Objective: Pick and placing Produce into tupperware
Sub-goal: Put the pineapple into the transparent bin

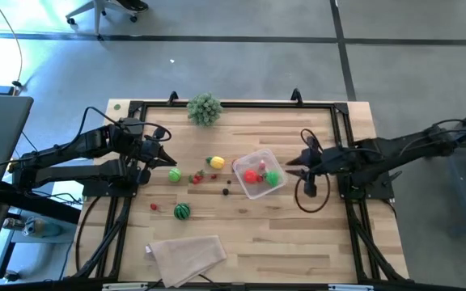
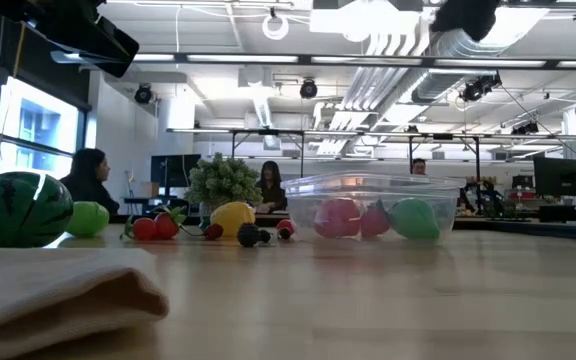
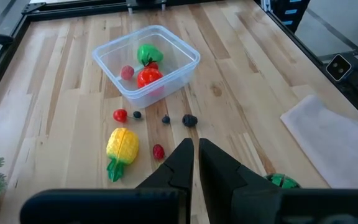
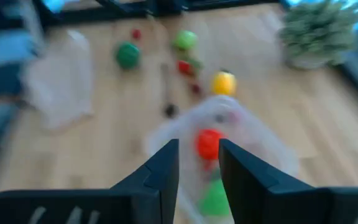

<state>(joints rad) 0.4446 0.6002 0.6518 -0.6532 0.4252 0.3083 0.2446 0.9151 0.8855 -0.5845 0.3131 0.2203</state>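
Broadly, the wooden desk (image 1: 298, 234) carries a folded beige cloth (image 1: 186, 255) at its near edge and the clear tupperware (image 1: 259, 172) near the middle, with a red, a pink and a green piece of produce inside. Left of it lie the striped watermelon ball (image 1: 182, 211), a yellow fruit (image 1: 216, 162), a green one (image 1: 174, 174) and small red and dark bits. My right fingers (image 4: 199, 163) hang empty, slightly parted, just right of the tupperware, while my left fingers (image 3: 196, 155) wait pressed together, holding nothing, at the desk's left.
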